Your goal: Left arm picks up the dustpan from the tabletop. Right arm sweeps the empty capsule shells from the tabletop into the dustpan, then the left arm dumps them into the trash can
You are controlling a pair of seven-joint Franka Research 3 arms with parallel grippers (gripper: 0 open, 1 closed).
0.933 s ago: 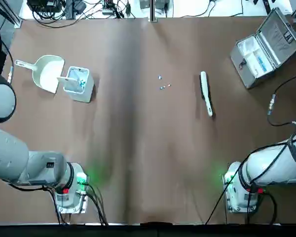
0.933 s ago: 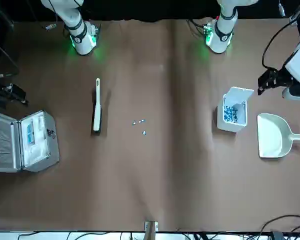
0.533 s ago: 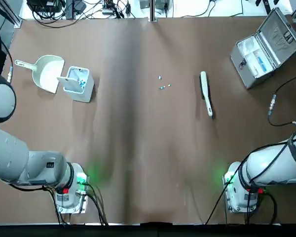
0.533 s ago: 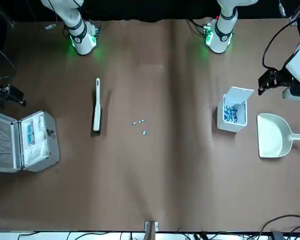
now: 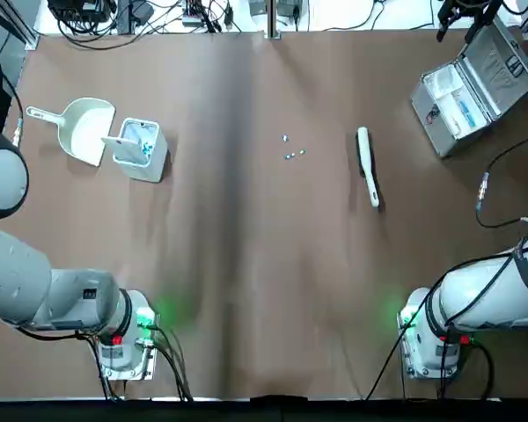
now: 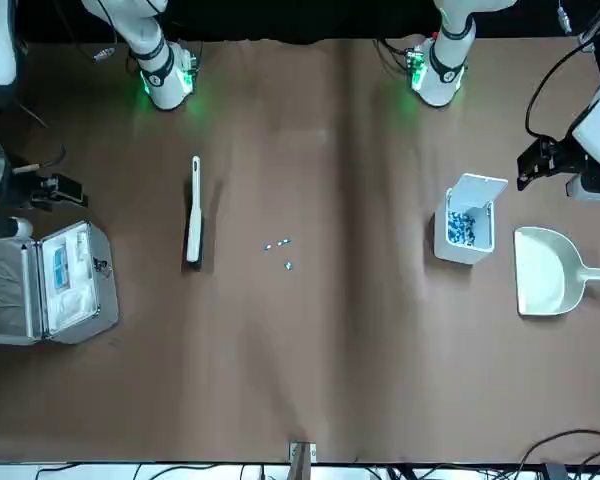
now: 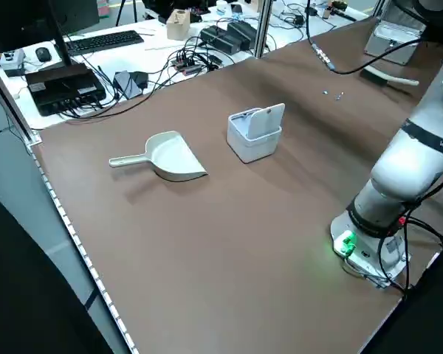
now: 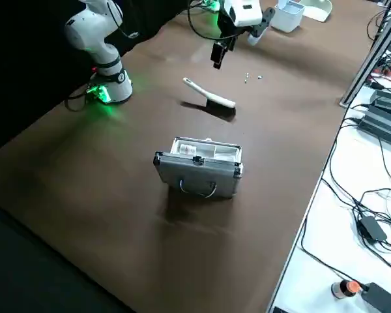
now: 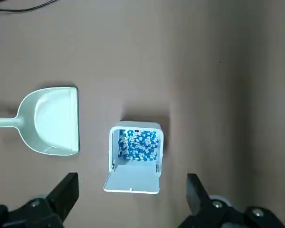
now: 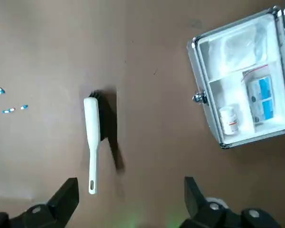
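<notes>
- top view: the right gripper [image 10: 129, 180] is now showing at the far edge beside the open metal case [image 5: 471, 83], where a moment ago it was out of that picture; in the front view it is sitting closer to the case than before.
- the left gripper [image 9: 131, 178] is hanging over the trash can [image 5: 145, 151] much as earlier, just beside the dustpan [image 5: 86, 127].
- nothing on the surface [image 5: 246, 264] is shifting; the dustpan is lying flat at the robot's far left, handle pointing outward, untouched.
- this is suggesting the task is only beginning: the left arm is yet to descend on the handle, and the right arm seems to be repositioning, probably heading for the brush [image 5: 368, 165].
- both wrist views are showing fingers spread wide, holding nothing.
- counting: one dustpan, one trash can with its flap open and blue-white bits inside, three empty capsule shells [image 5: 289, 155] lying loose mid-surface near the brush, one brush, one case.
</notes>
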